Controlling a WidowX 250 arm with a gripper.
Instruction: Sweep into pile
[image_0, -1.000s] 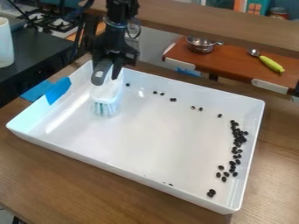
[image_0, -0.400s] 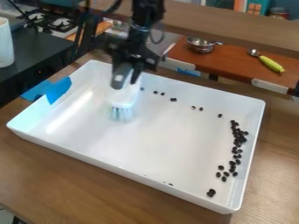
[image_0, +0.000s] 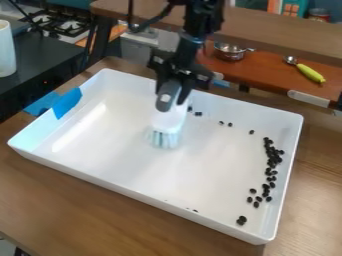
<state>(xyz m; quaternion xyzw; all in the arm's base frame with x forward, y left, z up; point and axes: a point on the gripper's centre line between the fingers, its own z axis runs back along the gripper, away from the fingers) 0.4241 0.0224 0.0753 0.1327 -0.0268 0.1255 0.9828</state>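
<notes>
White plastic, by the look of it, makes up the tray (image_0: 120, 187), and the sweeping in it seems well along but unfinished. Below the jaws, the brush (image_0: 168, 120) hangs inside the tray, bristles down; they are closed on its dark handle. Just right of the brush head sit a couple of dark beans (image_0: 198, 114), with a few more strung out rightward along the far wall. Nearer the camera than the jaws, some specks (image_0: 192, 210) show at the front wall, too small to name. Well to the right, the main group (image_0: 273, 159) makes a long, loose band by the right wall, with a small clump at its near end. Gathering the stragglers and tightening that band is, I'd judge, what is left.

Beyond the tray, far left of the jaws, stand a white container (image_0: 6, 50) and a stove (image_0: 63, 22); nearer, blue tape (image_0: 67, 103) crosses the tray's edge. Brown wood desk (image_0: 80, 215) lies under everything. Behind the jaws and rightward, a reddish shelf (image_0: 267, 75) holds a metal pot (image_0: 230, 52) and a green-handled utensil (image_0: 310, 73).
</notes>
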